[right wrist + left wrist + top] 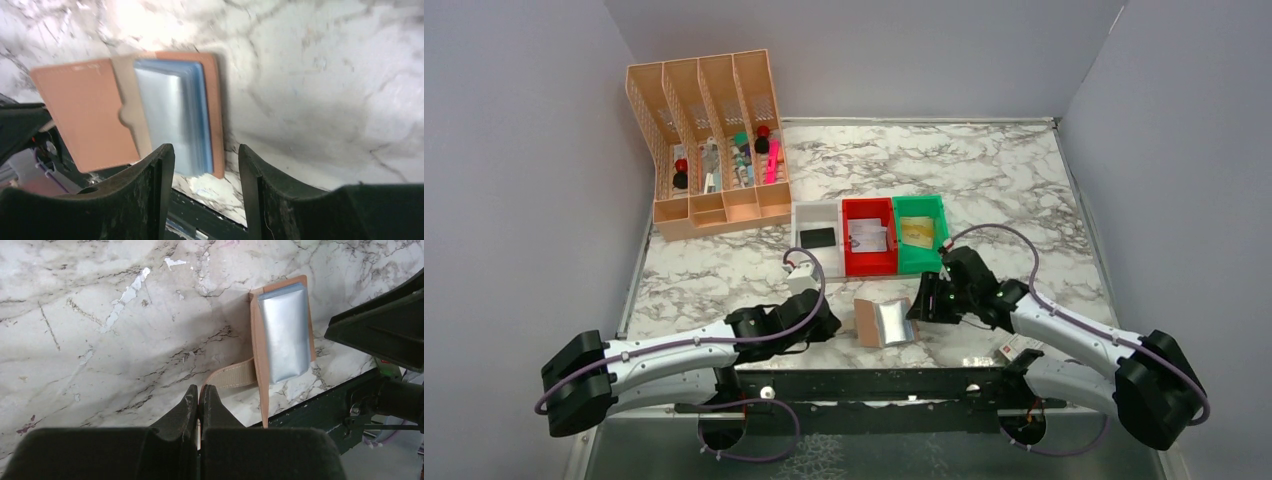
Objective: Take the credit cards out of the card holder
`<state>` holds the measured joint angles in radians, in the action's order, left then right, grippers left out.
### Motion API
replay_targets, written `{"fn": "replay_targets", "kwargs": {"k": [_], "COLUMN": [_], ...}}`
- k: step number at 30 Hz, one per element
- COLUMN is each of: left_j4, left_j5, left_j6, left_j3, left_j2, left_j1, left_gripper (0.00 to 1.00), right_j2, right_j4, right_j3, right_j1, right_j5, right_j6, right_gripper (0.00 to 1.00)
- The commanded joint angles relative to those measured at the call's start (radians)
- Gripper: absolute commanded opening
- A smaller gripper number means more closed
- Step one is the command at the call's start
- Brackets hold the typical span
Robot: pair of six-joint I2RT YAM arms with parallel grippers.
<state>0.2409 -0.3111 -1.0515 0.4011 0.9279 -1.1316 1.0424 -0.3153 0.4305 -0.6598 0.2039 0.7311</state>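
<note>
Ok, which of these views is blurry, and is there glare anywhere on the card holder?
Right wrist view: motion-blurred throughout, with a blown-out bright patch on the table beyond the card holder. Left wrist view: sharp, though the holder's inner face glares silvery-white. Top external view: sharp, evenly lit, the same face shining.

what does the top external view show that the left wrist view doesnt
Only the top external view shows the peach rack, the white bin, red bin and green bin, and both arms whole. Only the left wrist view shows, up close, the left claw shut on the tan strap of the card holder. Both show the card holder lying open on the marble table, with the right claw close beside it.
</note>
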Motion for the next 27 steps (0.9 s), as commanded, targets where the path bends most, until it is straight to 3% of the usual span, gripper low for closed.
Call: {"fn": "replay_targets", "kwargs": {"k": [1, 12, 27], "left_j4": [0.009, 0.016, 0.018], "left_j5": [-0.035, -0.052, -0.039], "left_j6": [0.042, 0.027, 0.03], "left_j3": [0.054, 0.039, 0.05], "left_j2": [0.026, 0.004, 0.027], "left_j1": [0.001, 0.001, 0.002], "left_gripper": [0.0, 0.0, 0.0], "right_j2": [0.054, 0.215, 0.314], "right_j4": [-0.053, 0.11, 0.191], "right_j3": [0.112, 0.151, 0.16], "right_j1": [0.003, 0.003, 0.003], "right_j5": [-0.082, 0.2, 0.333], "right_j6": [-0.087, -0.136, -0.145], "right_gripper": [0.55, 0.58, 0.57]}}
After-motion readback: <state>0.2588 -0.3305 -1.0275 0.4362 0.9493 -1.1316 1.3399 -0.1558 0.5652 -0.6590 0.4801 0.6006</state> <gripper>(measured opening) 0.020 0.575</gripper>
